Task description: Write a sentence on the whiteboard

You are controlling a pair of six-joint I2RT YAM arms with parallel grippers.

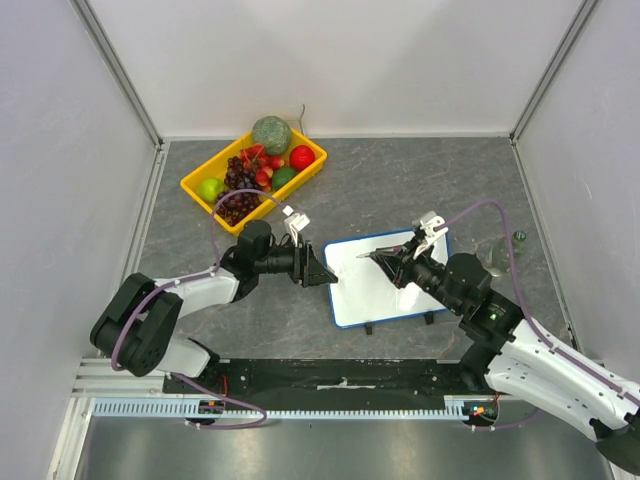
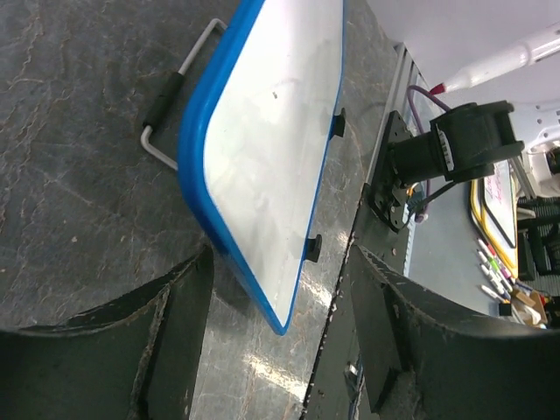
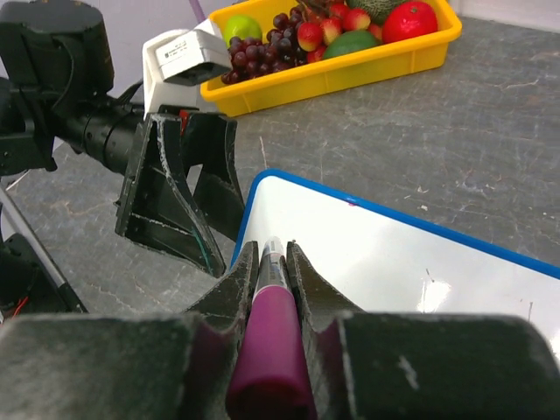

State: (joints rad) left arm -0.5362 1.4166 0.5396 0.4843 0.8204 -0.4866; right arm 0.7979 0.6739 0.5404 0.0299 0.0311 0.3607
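The left gripper (image 1: 328, 271) lies level, its 2 fingers spread apart, tips facing the right gripper (image 3: 271, 258) just ahead, whose 2 fingers pinch a marker (image 3: 269, 359); both elbows bent.

Overhead view down onto table (image 1: 400, 180), close wrist views facing each other, all sharing whiteboard (image 1: 370, 290)

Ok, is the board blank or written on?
Blank: the whiteboard shows no words in any view, only a tiny red speck near one edge.
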